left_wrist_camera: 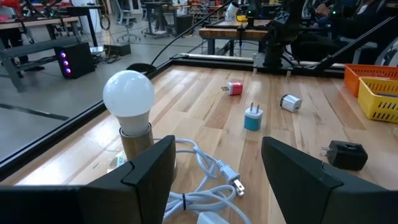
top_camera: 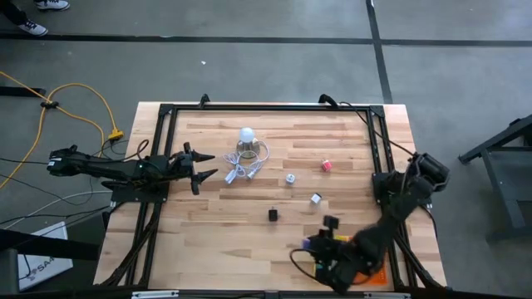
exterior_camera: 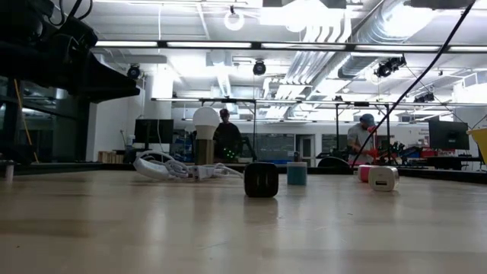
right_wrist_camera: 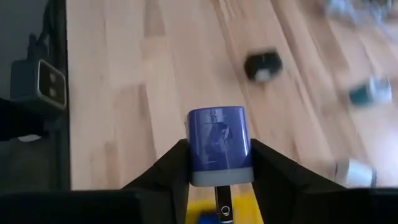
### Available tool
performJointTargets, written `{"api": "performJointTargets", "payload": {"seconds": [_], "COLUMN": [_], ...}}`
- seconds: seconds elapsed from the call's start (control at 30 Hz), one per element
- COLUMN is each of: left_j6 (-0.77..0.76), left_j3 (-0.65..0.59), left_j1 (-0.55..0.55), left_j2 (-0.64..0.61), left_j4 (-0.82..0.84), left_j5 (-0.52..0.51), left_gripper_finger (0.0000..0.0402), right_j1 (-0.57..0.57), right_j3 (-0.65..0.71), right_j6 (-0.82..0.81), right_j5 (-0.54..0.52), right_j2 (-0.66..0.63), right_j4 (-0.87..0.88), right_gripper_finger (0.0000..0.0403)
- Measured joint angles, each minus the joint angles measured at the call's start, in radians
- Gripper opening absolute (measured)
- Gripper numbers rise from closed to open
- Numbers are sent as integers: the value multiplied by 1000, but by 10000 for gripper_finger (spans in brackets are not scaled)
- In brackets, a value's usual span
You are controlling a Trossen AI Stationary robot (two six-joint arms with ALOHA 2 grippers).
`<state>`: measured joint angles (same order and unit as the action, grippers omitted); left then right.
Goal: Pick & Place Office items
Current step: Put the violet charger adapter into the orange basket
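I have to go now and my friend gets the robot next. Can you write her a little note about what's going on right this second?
Right gripper: at the near right corner of the table, shut on a blue block, above something yellow.
Left gripper: open, holding nothing, waiting at the left side, facing the bulb lamp and its white cord.
Still out on the table: black adapter, pink cube, small teal plug, white cube.
Done: the blue block is picked up.
Left: put it down, then collect the loose pieces.
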<state>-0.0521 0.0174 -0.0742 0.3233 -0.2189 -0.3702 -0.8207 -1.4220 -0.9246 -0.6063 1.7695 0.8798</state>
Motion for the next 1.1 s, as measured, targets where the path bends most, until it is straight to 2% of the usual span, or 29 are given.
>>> {"api": "performJointTargets", "payload": {"seconds": [0.17,0.43,0.6,1.1], "left_j6": [0,0,0,0], "left_j3": [0,0,0,0], "left_j1": [0,0,0,0], "left_j2": [0,0,0,0], "left_j4": [1,0,0,0], "left_j5": [0,0,0,0], "left_gripper_finger": [230,230,230,230], "right_j1": [-99,-209,-243,-317], "right_j3": [0,0,0,0], "right_j6": [-271,-555,-677,-985], "right_j5": [-1,57,182,539], "right_j2": [0,0,0,-1], "right_j4": [129,268,328,342], "right_gripper_finger": [128,129,127,129]}}
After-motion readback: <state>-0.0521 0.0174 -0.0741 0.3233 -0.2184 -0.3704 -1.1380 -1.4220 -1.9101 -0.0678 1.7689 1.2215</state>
